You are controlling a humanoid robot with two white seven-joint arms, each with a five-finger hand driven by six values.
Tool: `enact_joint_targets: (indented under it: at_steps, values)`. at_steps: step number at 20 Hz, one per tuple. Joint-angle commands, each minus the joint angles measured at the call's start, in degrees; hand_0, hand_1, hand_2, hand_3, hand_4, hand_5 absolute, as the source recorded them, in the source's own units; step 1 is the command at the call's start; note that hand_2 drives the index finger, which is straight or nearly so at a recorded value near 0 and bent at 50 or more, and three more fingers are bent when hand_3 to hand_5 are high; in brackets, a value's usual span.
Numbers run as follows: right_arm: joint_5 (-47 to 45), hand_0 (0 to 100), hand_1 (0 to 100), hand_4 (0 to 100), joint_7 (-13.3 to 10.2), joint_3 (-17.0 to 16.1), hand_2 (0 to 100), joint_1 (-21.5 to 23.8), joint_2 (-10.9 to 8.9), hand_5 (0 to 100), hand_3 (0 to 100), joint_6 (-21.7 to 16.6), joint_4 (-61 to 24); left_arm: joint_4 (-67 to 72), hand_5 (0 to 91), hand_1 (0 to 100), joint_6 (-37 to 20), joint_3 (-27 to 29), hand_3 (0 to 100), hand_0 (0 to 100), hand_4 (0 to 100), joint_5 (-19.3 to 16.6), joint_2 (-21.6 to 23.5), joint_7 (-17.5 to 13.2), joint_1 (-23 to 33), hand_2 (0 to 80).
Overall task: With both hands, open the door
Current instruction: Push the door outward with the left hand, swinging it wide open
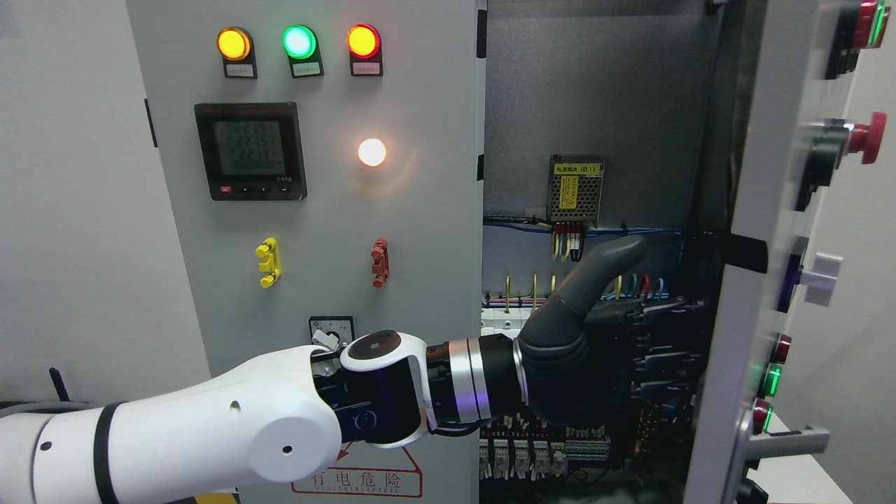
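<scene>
The grey cabinet has two doors. Its left door (420, 231) is closed. Its right door (742, 329) is swung outward, so I see it nearly edge-on at the picture's right. My left arm comes in from the lower left and reaches across into the opening. The dark left hand (616, 336) has its thumb (609, 266) raised. Its fingers stretch toward the inner face of the right door and hold nothing. Whether they touch the door is hidden in the dark. The right arm is out of view.
Inside the cabinet are a power supply (576, 187), coloured wires and rows of breakers (521, 455). The right door carries a red stop button (864, 136), lit buttons and a metal handle (787, 442). The left door bears three lamps and a meter (250, 150).
</scene>
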Motion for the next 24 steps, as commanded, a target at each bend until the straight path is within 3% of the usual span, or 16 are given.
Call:
enact_joint_targets:
  at_steps: [1,6,14,24]
  values:
    - [0.62,38,0,0,0.03,0.0,0,0.0,0.0,0,0,0.04,0.0,0.01,0.0,0,0.01,2.96,0,0,0,-1.7,-6.44,1.96,0.12,0.0]
    - [0.7,38,0,0,0.03,0.0,0,0.0,0.0,0,0,0.04,0.0,0.19,0.0,0,0.01,3.84,0,0,0,-3.37,-9.17,2.93,0.2,0.0]
    - [0.7,38,0,0,0.03,0.0,0,0.0,0.0,0,0,0.04,0.0,0.36,0.0,0,0.01,4.37,0,0,0,-6.09,-14.18,7.23,1.34,0.0]
    - [0.7,38,0,0,0.03,0.0,0,0.0,0.0,0,0,0.04,0.0,1.24,0.0,0,0.1,4.37,0,0,0,-6.53,-20.68,11.46,3.01,0.0]
